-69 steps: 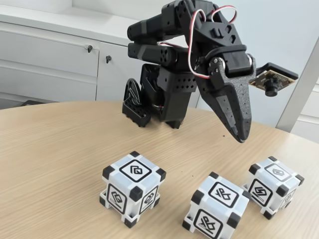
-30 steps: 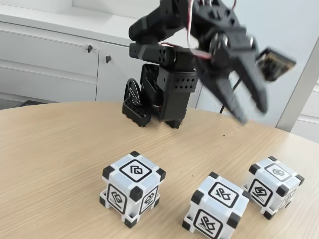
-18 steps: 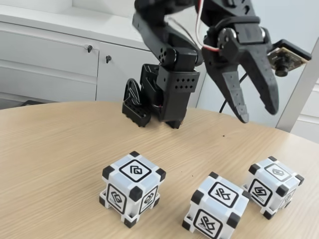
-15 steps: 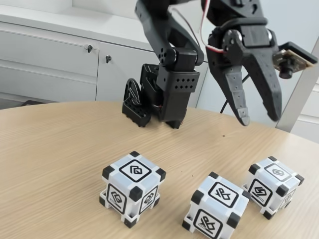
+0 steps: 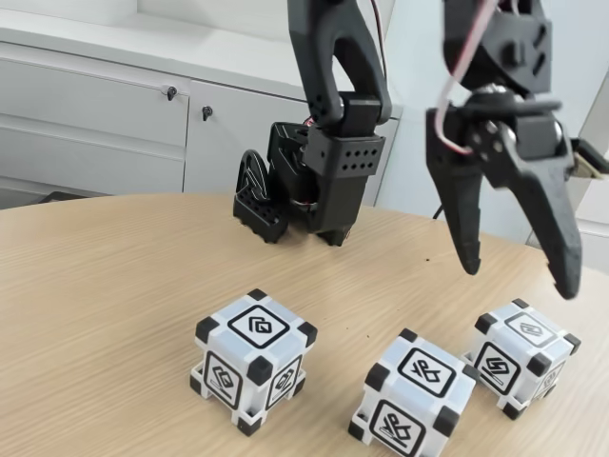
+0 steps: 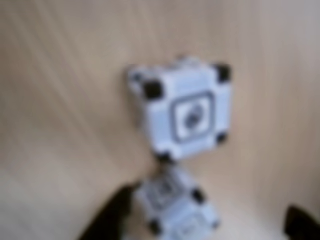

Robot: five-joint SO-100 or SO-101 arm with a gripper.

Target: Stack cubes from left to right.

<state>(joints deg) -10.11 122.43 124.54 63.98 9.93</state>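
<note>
Three cubes sit apart on the table (image 5: 105, 286), none stacked: in the fixed view the left cube (image 5: 252, 360) stands alone, the middle cube (image 5: 414, 395) is nearer the camera, and the right cube (image 5: 519, 357) lies just beyond and beside it. The gripper (image 5: 521, 276) hangs with its jaws spread wide and empty, tips pointing down, above and a little behind the right cube and clear of it. In the blurred wrist view two cubes show, a larger one (image 6: 182, 112) mid-frame and another (image 6: 175, 205) at the bottom edge between the dark fingertips (image 6: 107, 217); which cube is which there is hard to say, though the lower one is most likely the one under the jaws. The step in hand looks like the approach for the first pick, with the right cube the probable target. Next, the arm needs to come straight down so that the fingers straddle two opposite faces, squared to the cube rather than across its corners, then close and lift. The middle cube stands near, so the finger on that side has little room; a skewed descent could nudge either cube.
</note>
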